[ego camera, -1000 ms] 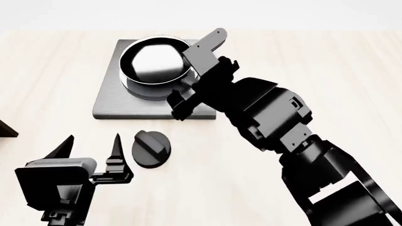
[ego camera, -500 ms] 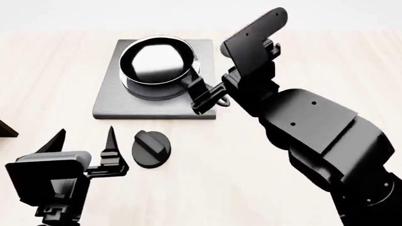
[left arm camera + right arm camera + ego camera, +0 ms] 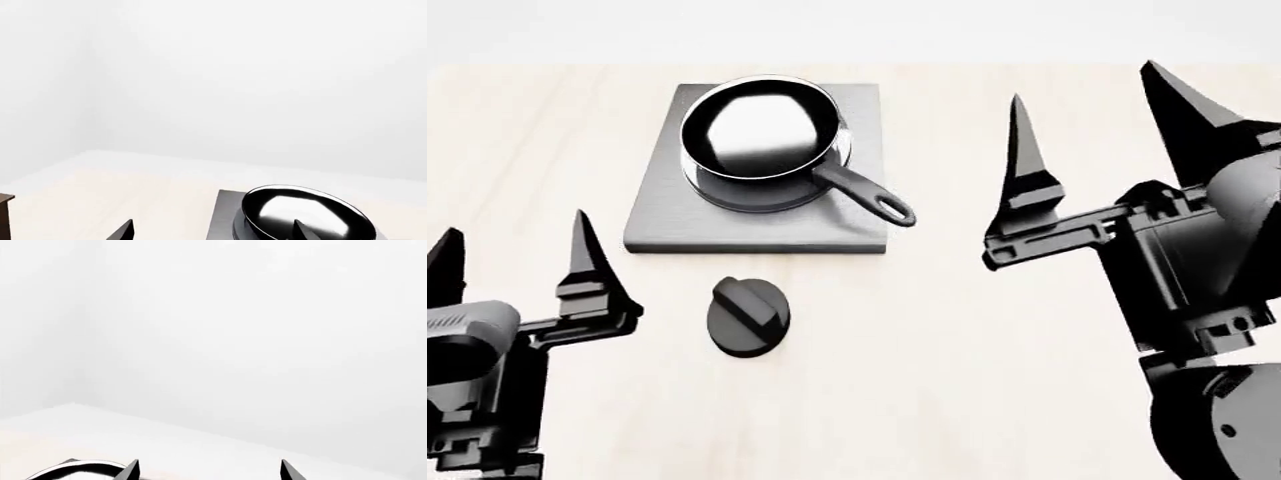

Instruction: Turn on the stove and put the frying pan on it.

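Since half a second ago the right arm has pulled away from the pan handle and swung back to the right edge of the head view, and the left arm has slid toward the lower left corner. The right gripper now stands at the right of the frame with its two pointed fingers spread wide and nothing between them. The left gripper at lower left is likewise spread and empty.

The frying pan sits on the stove in the upper left centre of the head view, its bowl over the burner area and its long handle reaching toward the lower right, the loop end hanging past the plate's right edge over the table. The round black knob lies on the table just below the plate, apart from both grippers.

In the left wrist view the pan and plate show at the bottom edge. In the right wrist view only a dark curved rim, probably the pan, peeks in at the lower left.
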Controlling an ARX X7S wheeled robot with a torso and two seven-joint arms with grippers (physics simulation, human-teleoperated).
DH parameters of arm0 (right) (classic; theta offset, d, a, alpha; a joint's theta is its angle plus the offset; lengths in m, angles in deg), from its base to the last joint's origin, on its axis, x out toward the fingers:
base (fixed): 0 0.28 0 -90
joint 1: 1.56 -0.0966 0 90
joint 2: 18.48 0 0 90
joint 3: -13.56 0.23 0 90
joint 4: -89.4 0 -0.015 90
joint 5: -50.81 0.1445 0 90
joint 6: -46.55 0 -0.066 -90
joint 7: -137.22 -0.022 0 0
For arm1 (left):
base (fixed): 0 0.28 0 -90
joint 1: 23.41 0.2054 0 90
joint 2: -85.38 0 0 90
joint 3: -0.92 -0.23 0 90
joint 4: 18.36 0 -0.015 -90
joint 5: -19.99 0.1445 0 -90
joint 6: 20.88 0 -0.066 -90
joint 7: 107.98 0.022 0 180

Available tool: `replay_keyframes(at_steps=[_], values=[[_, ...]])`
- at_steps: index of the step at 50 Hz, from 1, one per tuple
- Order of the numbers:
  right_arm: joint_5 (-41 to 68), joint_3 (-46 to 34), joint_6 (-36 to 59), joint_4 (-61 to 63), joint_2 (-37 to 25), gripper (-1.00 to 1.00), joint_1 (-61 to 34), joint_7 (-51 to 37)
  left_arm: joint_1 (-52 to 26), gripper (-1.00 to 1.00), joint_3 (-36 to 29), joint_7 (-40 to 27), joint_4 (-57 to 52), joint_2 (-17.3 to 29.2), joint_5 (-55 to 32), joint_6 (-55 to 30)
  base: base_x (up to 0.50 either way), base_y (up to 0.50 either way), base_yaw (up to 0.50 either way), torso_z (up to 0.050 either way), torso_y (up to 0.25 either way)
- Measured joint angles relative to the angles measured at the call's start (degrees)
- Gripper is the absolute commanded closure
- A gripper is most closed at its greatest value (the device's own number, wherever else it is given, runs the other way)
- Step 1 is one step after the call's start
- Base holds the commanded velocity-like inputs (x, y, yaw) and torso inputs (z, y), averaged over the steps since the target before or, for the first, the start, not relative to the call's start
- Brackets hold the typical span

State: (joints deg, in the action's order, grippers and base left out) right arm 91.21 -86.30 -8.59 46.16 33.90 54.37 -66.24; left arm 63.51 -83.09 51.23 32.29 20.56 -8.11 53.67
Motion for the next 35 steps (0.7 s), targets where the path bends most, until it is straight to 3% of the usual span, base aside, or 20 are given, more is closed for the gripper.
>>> replay_keyframes(at_steps=[9, 19, 35], values=[[-4.08, 11.91, -12.67, 6.34, -1.14, -1.00, 16.93, -0.84, 1.66, -1.00, 3.81, 0.55, -2.15, -1.28, -0.21, 6.37, 0.00, 0.00, 0.00, 0.000, 0.000], [-7.05, 23.64, -27.64, 9.32, 1.84, -1.00, 32.41, 1.47, 3.08, -1.00, 7.65, 1.26, -4.54, -3.26, 0.36, 14.28, 0.00, 0.00, 0.00, 0.000, 0.000], [-9.08, 35.10, -50.65, 10.22, 10.48, -1.00, 46.82, 7.74, 4.79, -1.00, 12.16, 2.22, -7.05, -5.70, -0.06, 23.68, 0.00, 0.00, 0.00, 0.000, 0.000]])
